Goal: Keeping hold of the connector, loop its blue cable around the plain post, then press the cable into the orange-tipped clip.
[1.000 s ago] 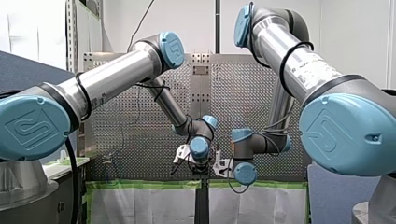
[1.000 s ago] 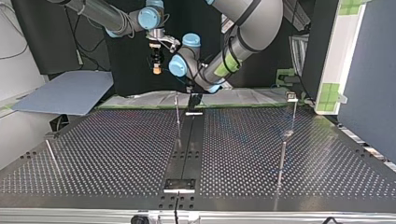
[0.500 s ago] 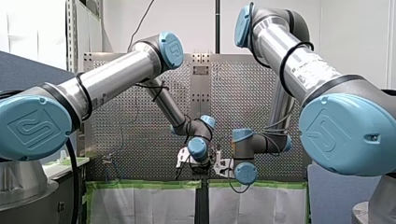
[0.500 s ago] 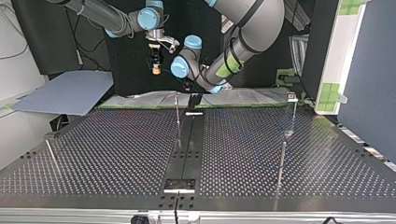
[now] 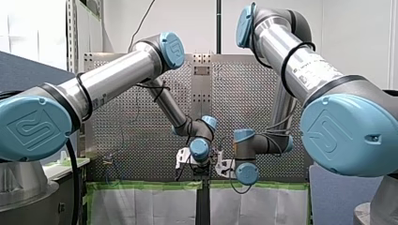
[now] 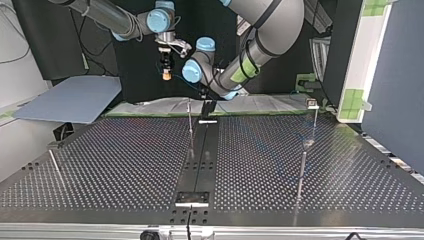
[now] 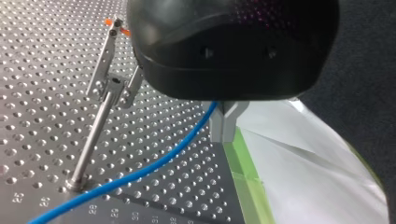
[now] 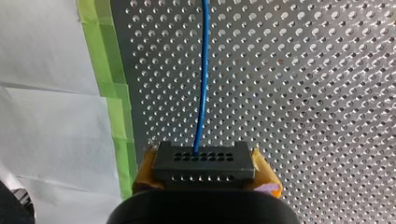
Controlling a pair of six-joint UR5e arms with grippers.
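- The connector (image 8: 204, 161) sits right at the tips of the right gripper (image 8: 205, 173). Its long side runs across from one finger to the other. Its holed face points straight ahead, away from the gripper.
- It is a dark grey rectangular block. The face has one row of small round holes, and a second row shows lower on the block.
- The right gripper's yellow pads (image 8: 142, 170) press on the connector's two short ends and clamp it from both sides.
- The blue cable (image 8: 202, 84) leaves one hole in the upper row, just off the middle. It is thin and smooth, and it runs nearly straight ahead of the fingers above the perforated table (image 8: 303, 93).
- Beside the fingers on one side, a strip of green tape (image 8: 109, 70) edges the table, with white paper (image 8: 46, 116) beyond it.
- The left gripper (image 7: 225, 123) has a black body and narrow metal fingers (image 7: 219, 130). These are pressed together, with nothing seen between their tips; the blue cable passes them higher up, by the gripper's body.
- From there the cable slopes away below the fingers and runs on across the table.
- Further off to one side, the cable passes close by the foot of a slim metal rod (image 7: 93, 140). Whether they touch cannot be told.
- The rod carries the forked orange-tipped clip (image 7: 112, 70) at its top. The cable is not in the clip.
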